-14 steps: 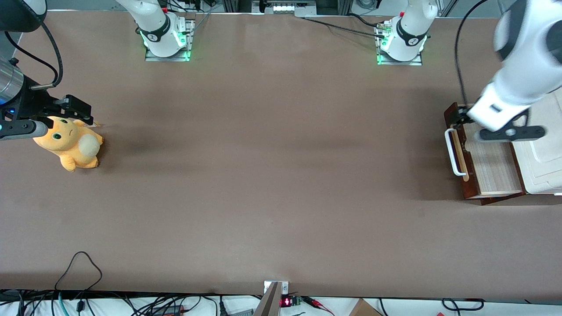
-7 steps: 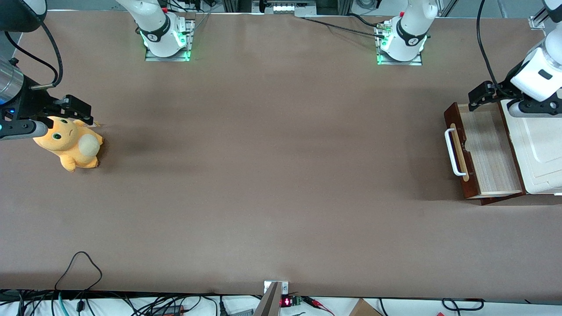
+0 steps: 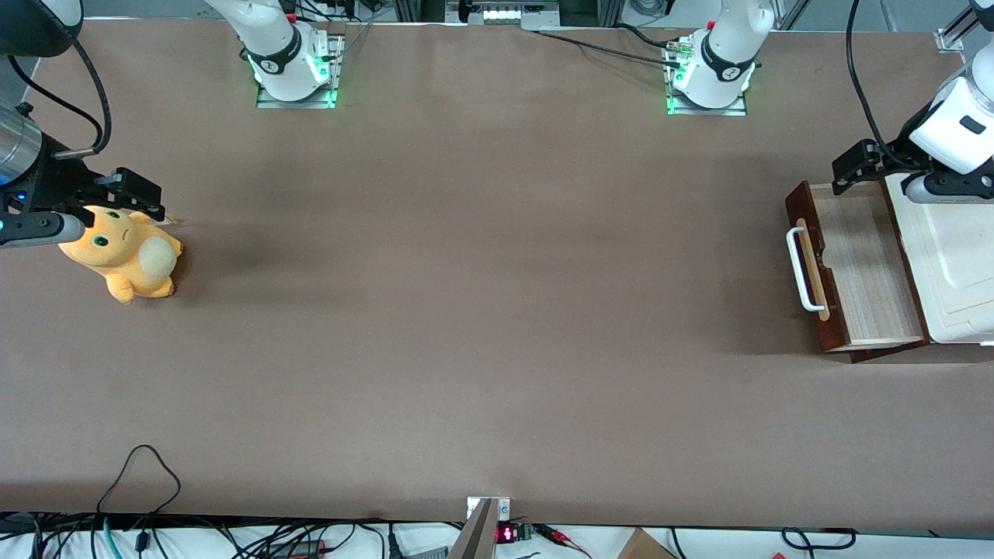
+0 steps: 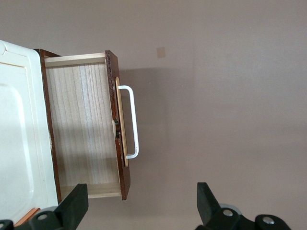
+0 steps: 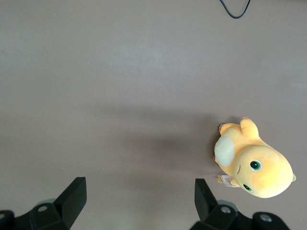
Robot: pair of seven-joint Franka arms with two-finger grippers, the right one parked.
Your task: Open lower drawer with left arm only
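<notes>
The lower drawer point(image 3: 862, 268) stands pulled out of the cream-white cabinet at the working arm's end of the table. Its pale wood inside shows, and its dark reddish-brown front carries a white loop handle point(image 3: 800, 269). The left arm point(image 3: 954, 132) hangs above the cabinet's end farther from the front camera. Its gripper point(image 3: 854, 167) is open and empty, raised well above the drawer's corner, clear of the handle. In the left wrist view the drawer point(image 4: 81, 124) and its handle point(image 4: 132, 122) lie far below the wide-apart fingertips point(image 4: 74, 208).
The cream-white cabinet top point(image 3: 955, 264) sits beside the open drawer. An orange plush toy point(image 3: 124, 256) lies toward the parked arm's end of the table. Cables run along the table edge nearest the front camera.
The left arm lifted off the drawer and swung away from the front camera, ending raised above the drawer's corner. In the last half second it barely moved. The drawer stayed open.
</notes>
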